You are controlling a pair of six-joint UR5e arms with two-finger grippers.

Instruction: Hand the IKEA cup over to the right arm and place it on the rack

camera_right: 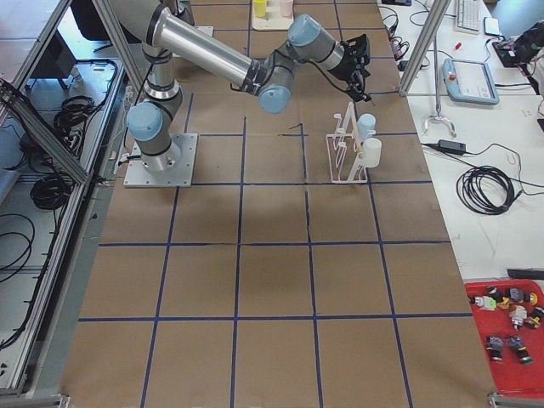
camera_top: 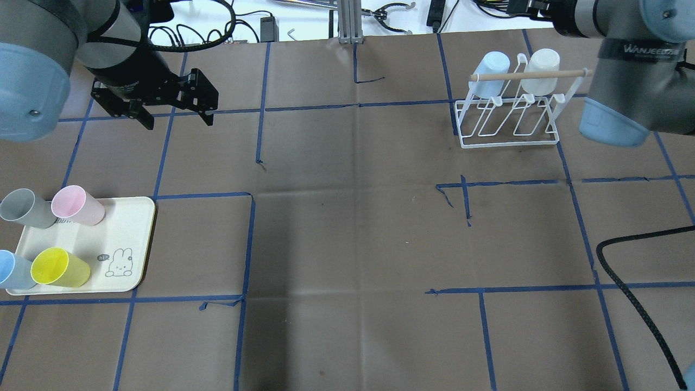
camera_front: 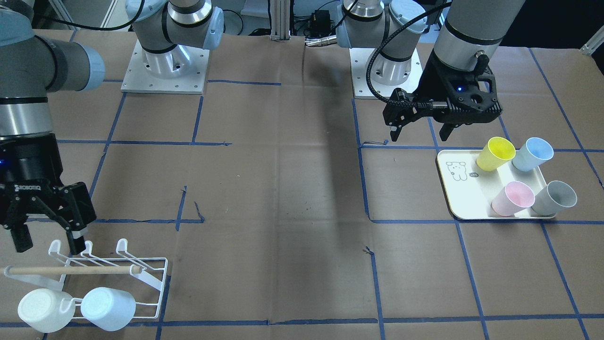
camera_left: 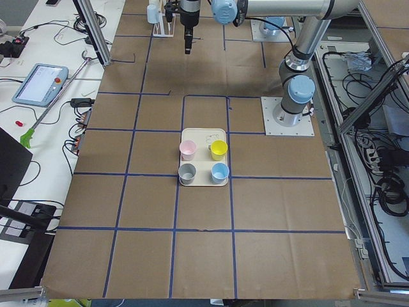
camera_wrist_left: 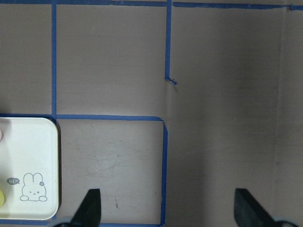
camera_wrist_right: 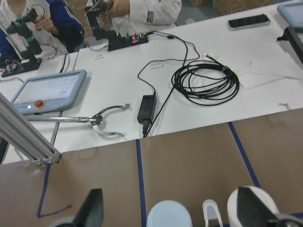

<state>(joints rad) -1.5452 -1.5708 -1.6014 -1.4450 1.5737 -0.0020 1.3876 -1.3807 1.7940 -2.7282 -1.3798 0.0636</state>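
A pale blue plastic cup (camera_top: 490, 66) and a white plastic cup (camera_top: 543, 69) were seen hung on the white wire rack (camera_top: 509, 144). A yellow cup (camera_top: 58, 267), pink cup (camera_top: 77, 205), grey cup (camera_top: 24, 208) and blue cup (camera_top: 13, 270) were yet to be moved from the cream rectangular tray (camera_top: 130, 228). The left gripper (camera_front: 420, 132), near the tray, and the right gripper (camera_front: 49, 242), over the rack, were seen spread and empty.

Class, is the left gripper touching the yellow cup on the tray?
Apart. The overhead view shows the left gripper open above the table, with bare brown paper between it and the yellow cup on the tray.
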